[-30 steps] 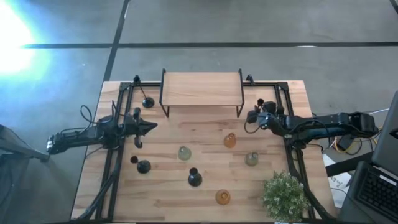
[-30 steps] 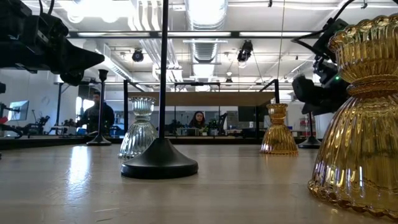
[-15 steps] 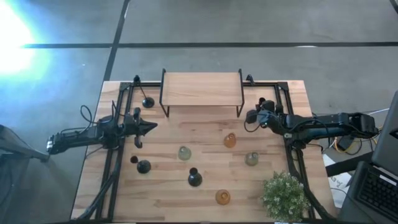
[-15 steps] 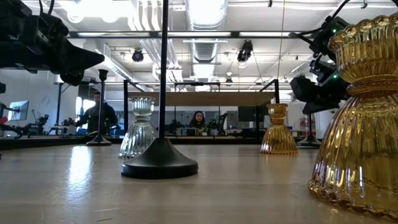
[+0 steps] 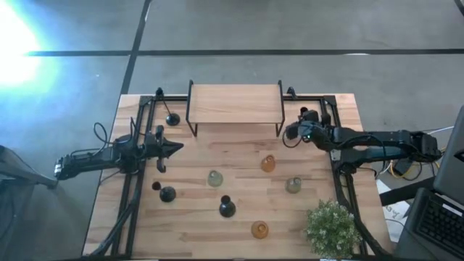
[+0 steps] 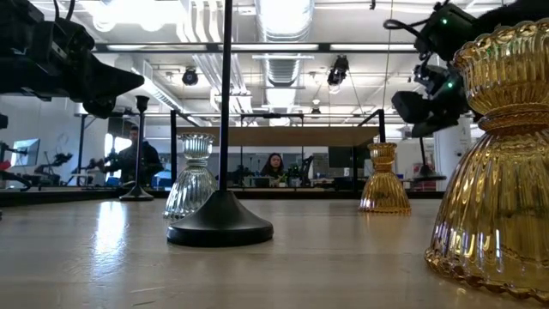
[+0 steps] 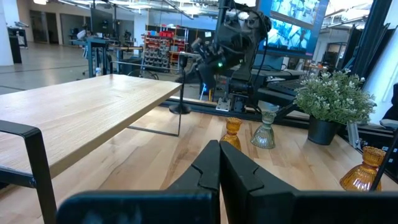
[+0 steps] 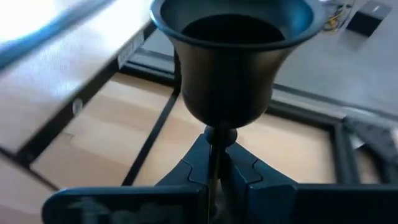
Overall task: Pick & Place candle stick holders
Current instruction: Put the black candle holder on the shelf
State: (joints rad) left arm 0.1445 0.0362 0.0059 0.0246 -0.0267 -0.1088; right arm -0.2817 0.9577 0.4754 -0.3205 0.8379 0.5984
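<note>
Black right hand, seen from above, hovers beside the wooden shelf riser over the counter. Its wrist view shows fingers clamped on a black thin-stemmed metal candle holder. Left hand: pressed closed, empty.

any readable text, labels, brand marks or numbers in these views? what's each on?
None can be read.
Overhead screens in the room behind the table, left wrist view: graphics only, too blurred for words.
Small pale tag on the riser's frame rail, right wrist view: too blurred.
Black candle stick holder shut in the right claw: no marking visible.
</note>
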